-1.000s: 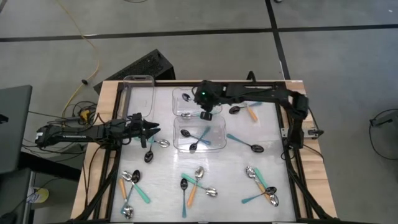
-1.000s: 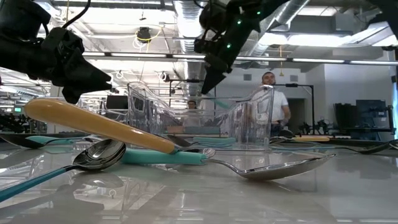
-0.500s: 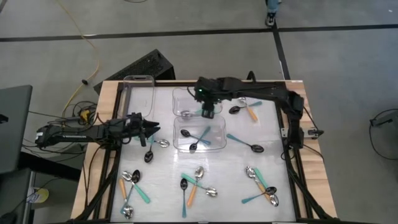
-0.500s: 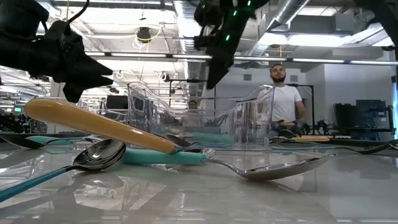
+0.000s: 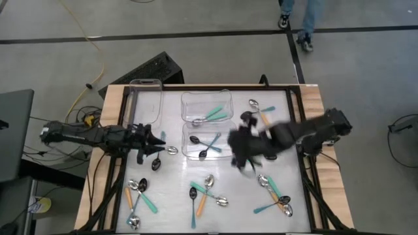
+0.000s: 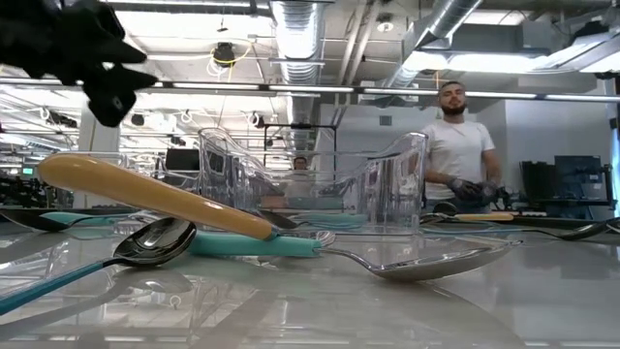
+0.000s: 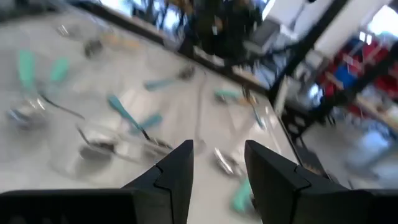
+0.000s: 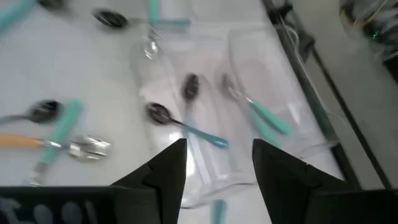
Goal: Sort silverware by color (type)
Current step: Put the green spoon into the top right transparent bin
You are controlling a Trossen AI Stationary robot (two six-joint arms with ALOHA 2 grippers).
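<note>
Spoons with teal or orange handles lie scattered on the white table: groups at the near left, near middle and near right, and a pair at the far right. Teal-handled silver spoons lie in the far middle tub. Teal-handled black spoons lie in the tub nearer to me. My left gripper hovers open at the left, above a silver spoon. My right gripper, blurred, is open over the table right of the tubs, holding nothing.
A third clear tub stands at the far left with nothing in it. A black frame runs along the table's sides. A person stands in the room beyond the table. Bare table shows between the spoon groups.
My right gripper has swung fast from above the far middle tub toward the table's near right and has risen. Teal-handled spoons now show in that tub, where the gripper was. My left gripper has risen and moved a little toward the near side.
</note>
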